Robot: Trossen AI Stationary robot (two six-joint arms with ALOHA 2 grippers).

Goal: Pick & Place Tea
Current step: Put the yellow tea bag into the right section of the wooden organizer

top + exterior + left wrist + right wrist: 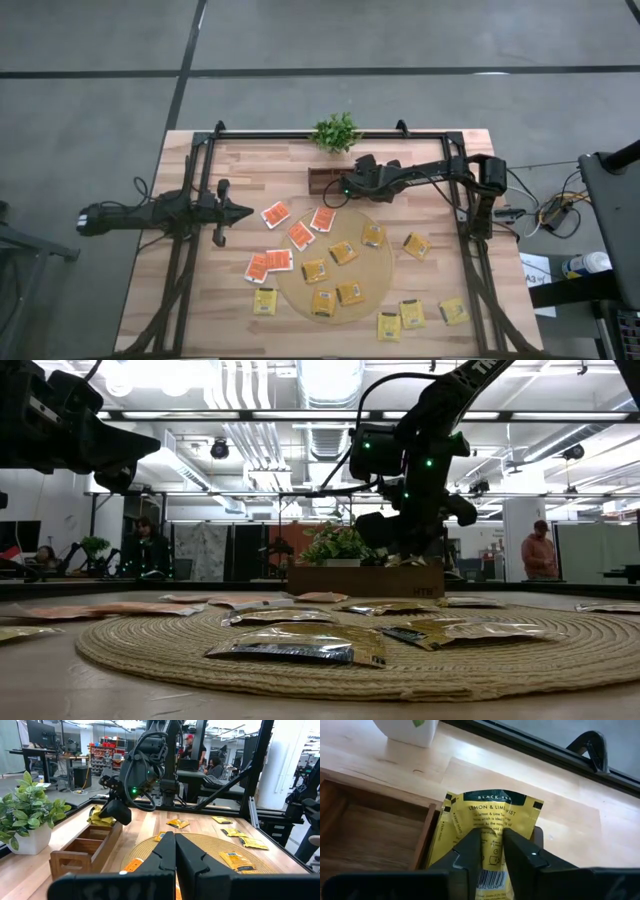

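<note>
Your desk [200,310] is a pale wooden plank top inside a black frame, with a big round woven mat [300,285] at its centre and, beyond it in the low view, a bright workshop with ceiling lights and people standing or sitting far back. At twelve o'clock on the desk sits a small green plant [335,131], and just below it a narrow wooden compartment tray [326,180]. You are in the placing step: the right end effector [350,186] hangs over the three o'clock end of that tray, its fingers opening to let go of a yellow tea packet [487,827] that stands in the end compartment. I judge the next move calls for letting go fully, then pushing the packet squarely into that compartment, since its edge overlaps the tray wall and could hang up. The left end effector [240,211] waits at nine o'clock, clenched on nothing. The rest of the tea lies loose: orange-red packets [299,235] from ten to eight o'clock of the mat, other yellow packets [343,252] on the mat and toward five o'clock
</note>
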